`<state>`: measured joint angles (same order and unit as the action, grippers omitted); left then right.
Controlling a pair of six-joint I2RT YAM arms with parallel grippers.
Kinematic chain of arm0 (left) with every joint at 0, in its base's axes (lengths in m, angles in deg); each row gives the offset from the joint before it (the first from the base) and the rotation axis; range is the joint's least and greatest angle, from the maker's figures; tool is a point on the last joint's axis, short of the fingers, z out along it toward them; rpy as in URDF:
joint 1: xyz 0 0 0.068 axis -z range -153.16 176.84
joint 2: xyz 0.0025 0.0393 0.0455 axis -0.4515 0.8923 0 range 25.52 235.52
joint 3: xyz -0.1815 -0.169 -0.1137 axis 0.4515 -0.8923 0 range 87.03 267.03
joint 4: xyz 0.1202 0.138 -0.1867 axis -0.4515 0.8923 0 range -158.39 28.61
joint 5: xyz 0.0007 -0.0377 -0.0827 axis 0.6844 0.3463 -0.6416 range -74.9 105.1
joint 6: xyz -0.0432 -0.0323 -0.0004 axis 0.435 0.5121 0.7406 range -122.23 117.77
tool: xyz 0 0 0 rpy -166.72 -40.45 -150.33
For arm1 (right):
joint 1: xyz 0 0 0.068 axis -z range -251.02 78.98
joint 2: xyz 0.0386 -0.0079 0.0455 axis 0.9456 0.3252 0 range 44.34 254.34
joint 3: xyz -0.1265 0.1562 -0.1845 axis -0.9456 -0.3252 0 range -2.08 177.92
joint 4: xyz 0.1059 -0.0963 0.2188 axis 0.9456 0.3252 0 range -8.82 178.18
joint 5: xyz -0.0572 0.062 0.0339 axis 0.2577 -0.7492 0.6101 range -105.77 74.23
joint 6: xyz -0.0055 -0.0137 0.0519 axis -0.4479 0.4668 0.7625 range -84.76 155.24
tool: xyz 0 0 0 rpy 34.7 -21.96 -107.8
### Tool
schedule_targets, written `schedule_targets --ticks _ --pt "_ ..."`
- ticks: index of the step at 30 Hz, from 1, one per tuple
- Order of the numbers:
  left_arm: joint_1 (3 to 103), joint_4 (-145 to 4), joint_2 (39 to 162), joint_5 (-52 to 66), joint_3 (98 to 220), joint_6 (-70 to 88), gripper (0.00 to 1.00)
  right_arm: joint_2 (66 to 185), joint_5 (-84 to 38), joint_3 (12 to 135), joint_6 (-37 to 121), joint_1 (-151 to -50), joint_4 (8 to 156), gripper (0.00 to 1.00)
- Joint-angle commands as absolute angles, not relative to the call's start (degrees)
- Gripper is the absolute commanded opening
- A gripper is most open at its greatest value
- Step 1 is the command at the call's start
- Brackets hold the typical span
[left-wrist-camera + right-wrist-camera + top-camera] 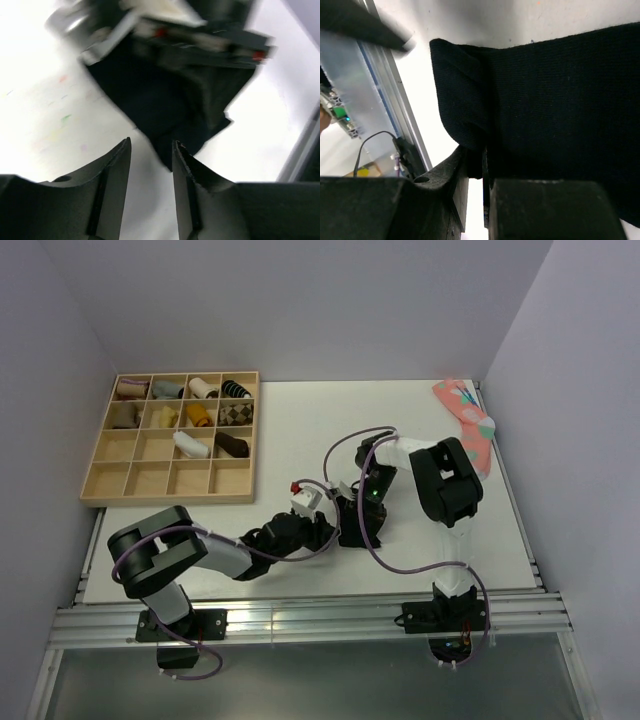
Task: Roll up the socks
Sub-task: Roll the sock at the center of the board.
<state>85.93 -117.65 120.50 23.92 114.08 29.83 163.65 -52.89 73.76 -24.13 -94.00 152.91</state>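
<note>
The socks (560,100) lie as one flat black piece on the white table (300,430), right under the right gripper (481,166) and just ahead of the left gripper (151,145), so both tools can work on them at once. Far off to the left gripper's side sits the wooden tray (100,498), with rolled bundles (190,443) in some of its compartments; it seems to be where a finished roll would go. A pink sock (465,425) lies well beyond the right gripper by the far edge, out of the work.

The right gripper is clamped on the black fabric. Its wrist view shows the knit pinched between the fingers, with one edge turned up and folded over beside them. This grip looks meant to anchor or lift that edge so that a roll can start.

The left gripper holds nothing. Its fingers (117,165) stand a modest gap apart, low over the table, and the pointed tip of the fabric lies just past them, in line with the gap. It looks placed to take that end.
</note>
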Motion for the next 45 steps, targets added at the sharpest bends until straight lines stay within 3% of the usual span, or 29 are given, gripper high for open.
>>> schedule_targets --ticks 1,14,37,40,41,45 --pt "86.96 -129.11 119.47 20.40 113.66 21.08 0.44 165.54 -49.25 74.92 -23.29 -93.78 152.46 0.05" --pt "88.01 -121.30 125.62 5.88 121.48 9.73 0.50 167.74 -51.28 78.08 -20.75 -93.52 153.96 0.05" --pt "88.10 -122.88 136.25 7.63 124.30 9.37 0.47 167.92 -51.54 77.99 -21.01 -92.82 154.48 0.06" --pt "88.10 -122.53 137.05 7.46 124.65 10.34 0.35 167.91 -51.89 77.91 -21.01 -92.64 154.40 0.05" --pt "88.10 -122.44 137.14 7.20 124.74 10.51 0.23 167.91 -51.98 77.82 -20.83 -92.64 154.31 0.06" --pt "88.10 -120.78 137.57 4.92 125.70 12.09 0.03 167.13 -51.72 77.03 -20.31 -92.55 152.82 0.07"
